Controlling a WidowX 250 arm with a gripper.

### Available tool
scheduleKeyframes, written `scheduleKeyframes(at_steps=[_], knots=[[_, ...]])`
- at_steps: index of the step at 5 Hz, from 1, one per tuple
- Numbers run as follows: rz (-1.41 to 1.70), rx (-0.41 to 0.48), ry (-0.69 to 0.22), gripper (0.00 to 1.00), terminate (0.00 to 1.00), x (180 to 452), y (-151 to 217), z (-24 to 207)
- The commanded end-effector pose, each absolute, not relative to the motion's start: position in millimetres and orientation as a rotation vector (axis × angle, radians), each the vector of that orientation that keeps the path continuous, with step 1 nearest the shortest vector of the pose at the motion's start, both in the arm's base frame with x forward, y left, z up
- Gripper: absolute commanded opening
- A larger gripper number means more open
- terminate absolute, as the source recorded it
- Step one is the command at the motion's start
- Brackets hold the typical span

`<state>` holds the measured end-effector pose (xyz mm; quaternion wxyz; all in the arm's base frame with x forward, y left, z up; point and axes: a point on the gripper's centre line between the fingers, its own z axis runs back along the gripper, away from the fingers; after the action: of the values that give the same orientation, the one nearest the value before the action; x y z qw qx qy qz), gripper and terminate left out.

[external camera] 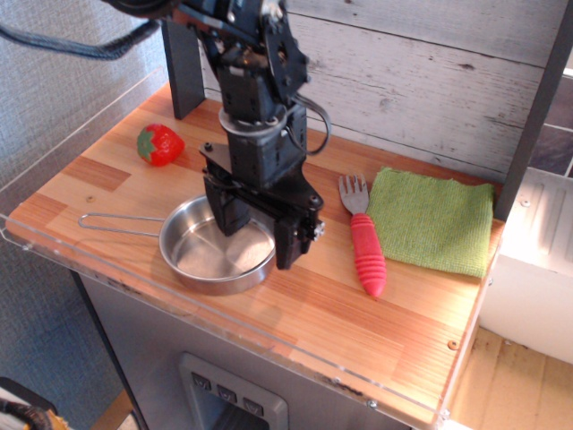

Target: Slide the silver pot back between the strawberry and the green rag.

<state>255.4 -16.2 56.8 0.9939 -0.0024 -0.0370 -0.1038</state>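
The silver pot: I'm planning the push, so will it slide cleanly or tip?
The silver pot is shallow and wide, so it probably slides rather than tips. Its polished steel on the smooth wooden counter likely offers little friction. The long wire handle may make it pivot.

Counted on wooden table (340,313):
- 1 pot (201,260), steel, with 1 wire-loop handle.
- 1 strawberry (159,144), red, green cap.
- 1 rag (432,220), green.
- 1 fork (362,235), red handle, grey tines; tine count not resolvable.
- 1 arm, carrying 1 gripper (258,235) with 2 fingers visible.

Loose objects on table: 4 in total, one of each kind, no duplicates seen. Red items: 2 (strawberry, fork handle). Green items: 1 rag, plus strawberry cap. Metal items: 2 (pot, fork head). Cloth items: 1.
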Motion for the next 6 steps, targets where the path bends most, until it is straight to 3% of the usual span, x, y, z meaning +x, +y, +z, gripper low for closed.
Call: scheduleKeyframes(at_steps=[1,3,4,6], knots=[[-0.161,0.045,-0.04,1.0,0.0,260.4,-15.1,45.7],[-0.149,0.041,-0.003,1.0,0.0,264.3,-10.7,27.8],[-0.152,0.026,-0.015,0.0,0.0,263.0,-8.8,26.8],[-0.188,0.014,-0.019,0.0,0.0,261.1,-12.4,28.8]])
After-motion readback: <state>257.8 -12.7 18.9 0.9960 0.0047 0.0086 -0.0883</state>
